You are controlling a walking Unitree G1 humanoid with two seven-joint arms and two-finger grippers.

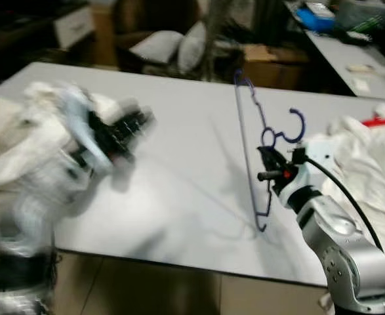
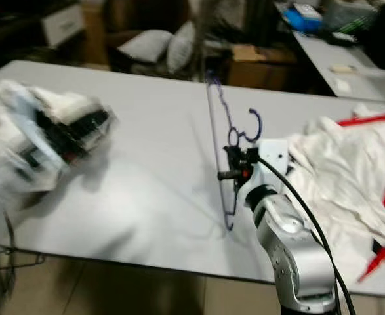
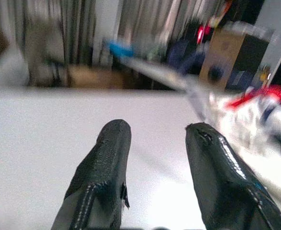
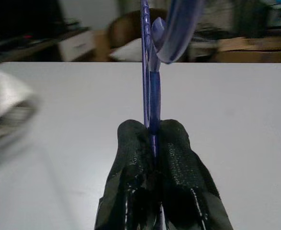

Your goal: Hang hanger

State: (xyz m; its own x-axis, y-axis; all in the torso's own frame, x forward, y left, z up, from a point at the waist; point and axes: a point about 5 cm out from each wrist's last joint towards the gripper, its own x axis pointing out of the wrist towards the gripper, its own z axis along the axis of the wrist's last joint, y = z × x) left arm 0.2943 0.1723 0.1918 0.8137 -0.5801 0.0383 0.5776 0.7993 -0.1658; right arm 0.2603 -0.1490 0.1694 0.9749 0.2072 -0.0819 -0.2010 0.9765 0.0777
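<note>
My right gripper (image 1: 268, 156) is shut on a thin blue-purple hanger (image 1: 251, 147), holding it just below the hook so that it stands on edge over the white table (image 1: 179, 164). The hook (image 1: 298, 125) points up and to the right, and one corner rests near the table's front edge. In the right wrist view both fingers (image 4: 176, 158) pinch the hanger (image 4: 150, 91) between them. My left gripper (image 1: 128, 128) is blurred above the table's left side, beside a heap of white cloth (image 1: 28, 144). Its fingers (image 3: 106, 167) stand open with nothing between them.
A pile of white and red laundry (image 2: 340, 170) lies on the table's right side. Behind the table are cushions (image 1: 172, 46), a cardboard box (image 1: 267, 62) and a second cluttered table (image 1: 349, 46). Tiled floor lies below the near edge.
</note>
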